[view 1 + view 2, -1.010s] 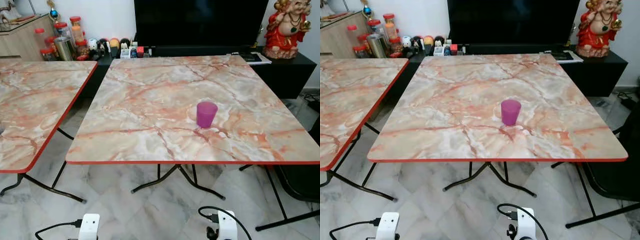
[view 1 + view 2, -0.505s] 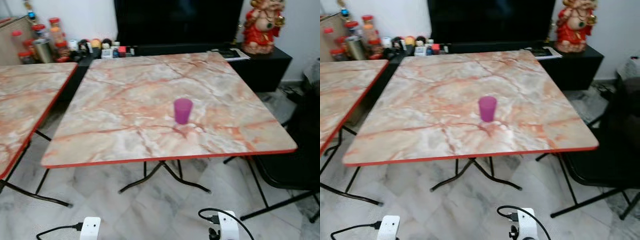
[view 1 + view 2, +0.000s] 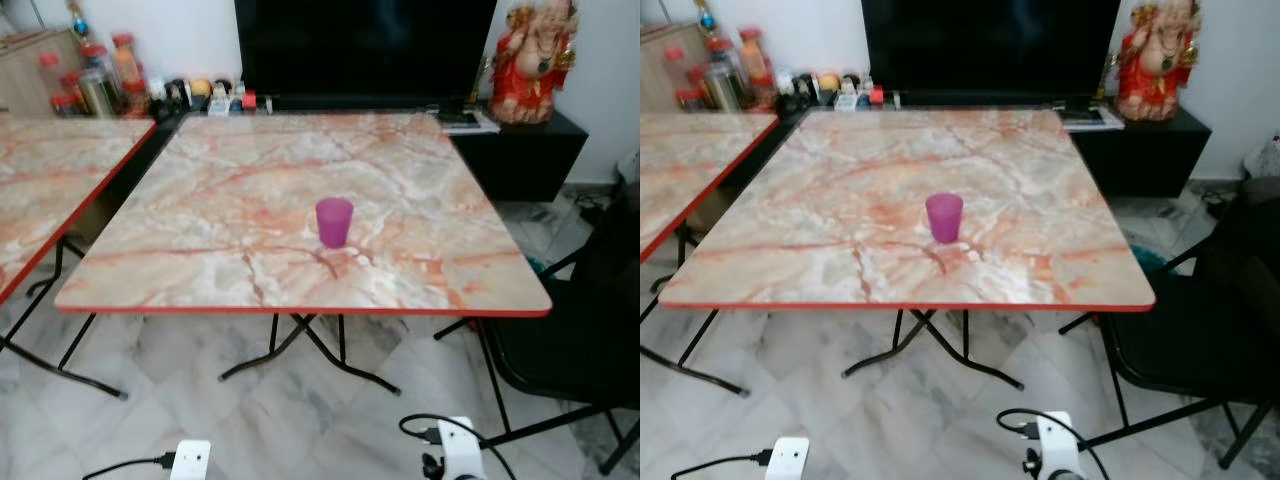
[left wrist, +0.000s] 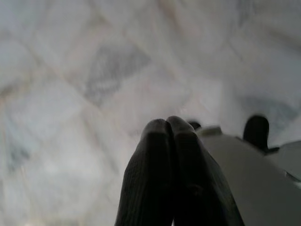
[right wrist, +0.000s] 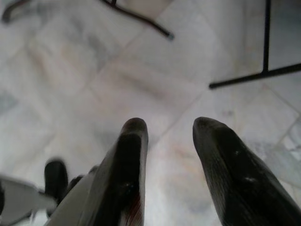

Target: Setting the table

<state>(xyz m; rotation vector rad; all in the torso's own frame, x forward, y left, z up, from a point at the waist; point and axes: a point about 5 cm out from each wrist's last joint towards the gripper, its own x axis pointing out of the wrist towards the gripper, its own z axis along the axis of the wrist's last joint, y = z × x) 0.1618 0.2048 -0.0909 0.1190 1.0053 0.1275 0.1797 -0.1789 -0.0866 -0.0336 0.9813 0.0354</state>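
Left eye view: a square folding table with a pink-and-white marbled top and red edging (image 3: 200, 240) stands on black crossed metal legs over a pale grey marble tile floor (image 3: 300, 430). One translucent purple plastic cup (image 3: 334, 221) stands upright on the tabletop, slightly nearer the robot's edge than the centre, with bare tabletop on all sides of it.

A second table with the same marbled top and red edging (image 3: 50, 190) stands to the robot's left, separated from the first by a narrow gap. A black chair (image 3: 580, 340) sits just beside the near right corner of the first table. Behind the tables, a low black cabinet (image 3: 530, 150) carries a large black television screen (image 3: 365, 45), a red and gold seated figurine (image 3: 535, 60) at its right end, and a row of small toys and jars with red lids (image 3: 100, 80) at its left end.

Both arms hang low, well apart from the table.

Left wrist view: the left gripper (image 4: 170, 123) points down at the blurred tile floor. Its two black fingers are pressed together at the tips and grasp nothing.

Right wrist view: the right gripper (image 5: 164, 125) also points at the floor, near black metal chair or table legs (image 5: 263, 70). Its two black fingers are spread, with floor visible between them, and hold nothing.
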